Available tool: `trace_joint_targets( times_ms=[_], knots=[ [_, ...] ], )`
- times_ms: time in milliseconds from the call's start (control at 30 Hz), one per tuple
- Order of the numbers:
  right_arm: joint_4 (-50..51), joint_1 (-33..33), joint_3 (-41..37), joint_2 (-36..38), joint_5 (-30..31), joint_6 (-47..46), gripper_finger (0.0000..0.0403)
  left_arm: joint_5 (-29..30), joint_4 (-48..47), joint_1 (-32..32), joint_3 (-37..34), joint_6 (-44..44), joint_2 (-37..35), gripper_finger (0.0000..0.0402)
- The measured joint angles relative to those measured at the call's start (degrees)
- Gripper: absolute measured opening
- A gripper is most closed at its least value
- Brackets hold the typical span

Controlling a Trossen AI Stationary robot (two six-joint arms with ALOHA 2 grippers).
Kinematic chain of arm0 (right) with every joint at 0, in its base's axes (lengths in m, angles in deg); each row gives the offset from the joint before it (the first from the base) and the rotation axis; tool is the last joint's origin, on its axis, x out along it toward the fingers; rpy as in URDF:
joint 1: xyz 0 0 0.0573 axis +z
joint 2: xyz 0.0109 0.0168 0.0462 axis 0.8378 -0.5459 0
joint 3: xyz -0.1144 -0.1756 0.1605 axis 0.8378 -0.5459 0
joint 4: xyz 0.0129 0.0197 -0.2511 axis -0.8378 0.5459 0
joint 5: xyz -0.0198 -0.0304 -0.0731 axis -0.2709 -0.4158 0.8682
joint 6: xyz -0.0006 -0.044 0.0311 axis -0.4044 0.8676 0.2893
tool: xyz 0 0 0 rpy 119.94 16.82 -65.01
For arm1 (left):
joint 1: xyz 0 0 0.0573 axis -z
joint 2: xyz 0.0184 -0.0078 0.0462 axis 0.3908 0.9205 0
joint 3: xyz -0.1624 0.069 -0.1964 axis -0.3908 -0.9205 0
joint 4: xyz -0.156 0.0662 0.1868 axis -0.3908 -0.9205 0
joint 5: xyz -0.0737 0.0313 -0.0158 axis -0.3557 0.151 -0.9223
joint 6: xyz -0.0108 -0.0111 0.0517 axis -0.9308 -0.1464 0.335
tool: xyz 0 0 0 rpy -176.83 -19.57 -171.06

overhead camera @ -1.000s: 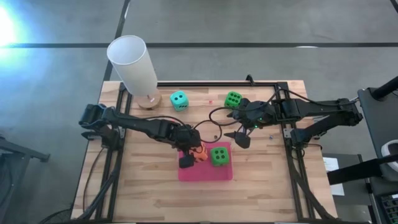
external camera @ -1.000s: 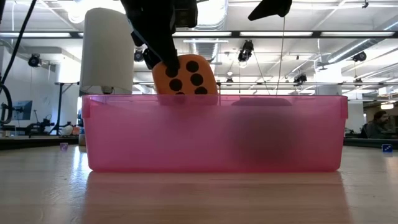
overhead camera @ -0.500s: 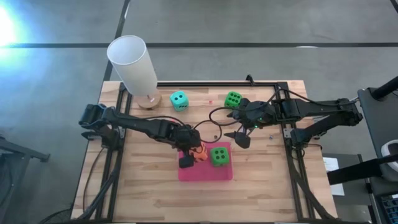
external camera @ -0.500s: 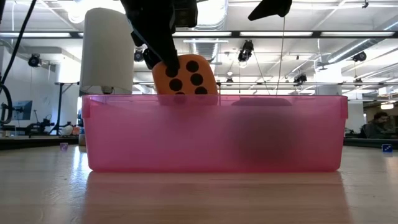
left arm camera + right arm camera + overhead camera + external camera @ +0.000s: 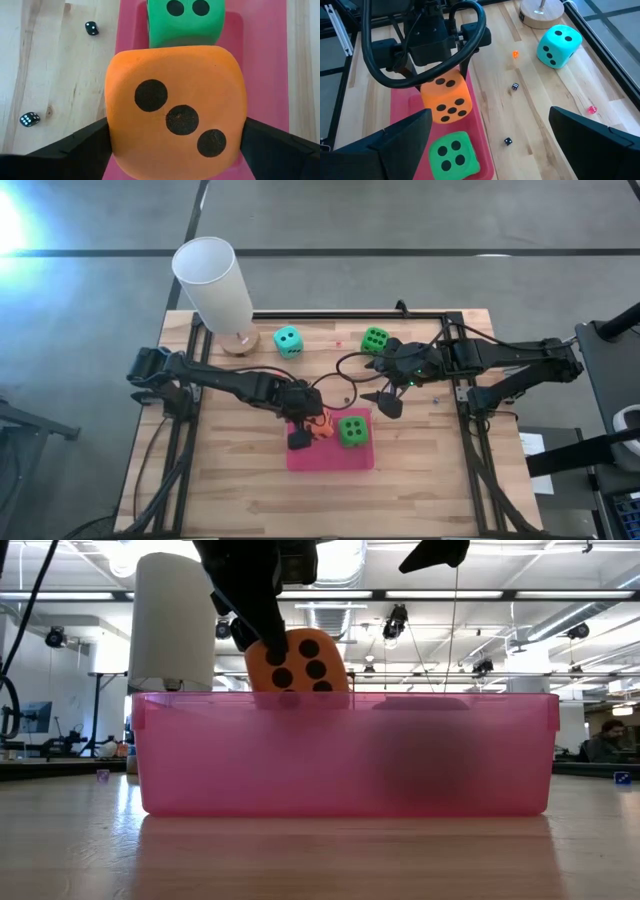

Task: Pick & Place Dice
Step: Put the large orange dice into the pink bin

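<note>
No legible text, label, brand name, printed numeral or sign appears in any view. The only countable markings are dice pips. The orange die [image 5: 175,112] shows a face of three dark pips in the left wrist view and a face of five in the right wrist view. The green die [image 5: 453,158] in the pink bin [image 5: 402,107] shows four pips. The teal die [image 5: 558,46] on the desk [image 5: 540,125] shows faces of two and three pips.

Left tool [image 5: 308,430] low over center; right tool [image 5: 383,396] spread, hovering.
</note>
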Motion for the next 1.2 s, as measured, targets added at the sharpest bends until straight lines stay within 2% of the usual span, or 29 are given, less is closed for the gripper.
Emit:
trace_joint_targets(
  times_ms=[267, 700, 1200],
  knots=[
    [0.00, -0.01, 0.01, 0.00, 0.00, 0.00, 0.0400, 0.16, 0.02, -0.06, 0.00, -0.02, 0.00, 0.0365],
    [0.00, -0.01, 0.02, 0.00, 0.00, 0.00, 0.0400, 0.64, 0.00, -0.10, 0.00, 0.00, 0.00, 0.0348],
    [0.01, 0.00, 0.00, 0.00, 0.00, 0.01, 0.0400, 1.54, 0.89, -0.10, -1.99, -1.43, 0.00, 0.0396]
  ],
)
